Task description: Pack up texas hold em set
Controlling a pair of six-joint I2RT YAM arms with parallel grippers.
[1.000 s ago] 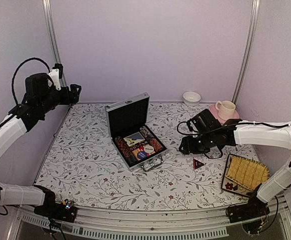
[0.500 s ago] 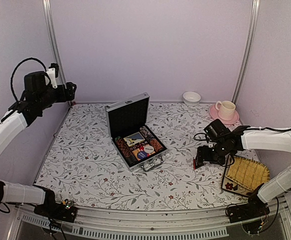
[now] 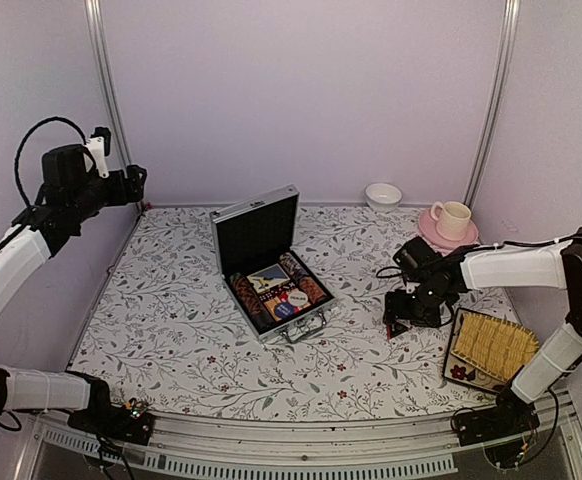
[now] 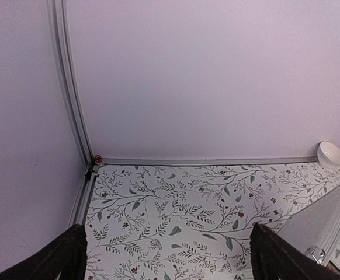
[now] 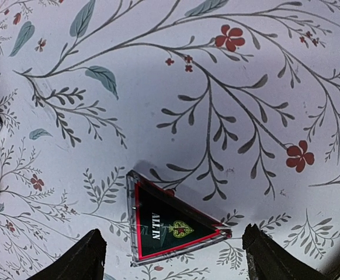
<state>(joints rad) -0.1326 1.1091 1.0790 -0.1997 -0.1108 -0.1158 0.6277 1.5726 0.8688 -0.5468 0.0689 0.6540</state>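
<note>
Showing wrist-side only: marker beneath right gripper

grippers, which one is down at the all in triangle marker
The right gripper, open and low over the black-red triangle marker; the left gripper is raised near the far left corner.

Pale lilac walls close in on three sides, aluminium posts in the back corners, a leaf-and-berry patterned cloth covering the table, light soft and even.
</note>
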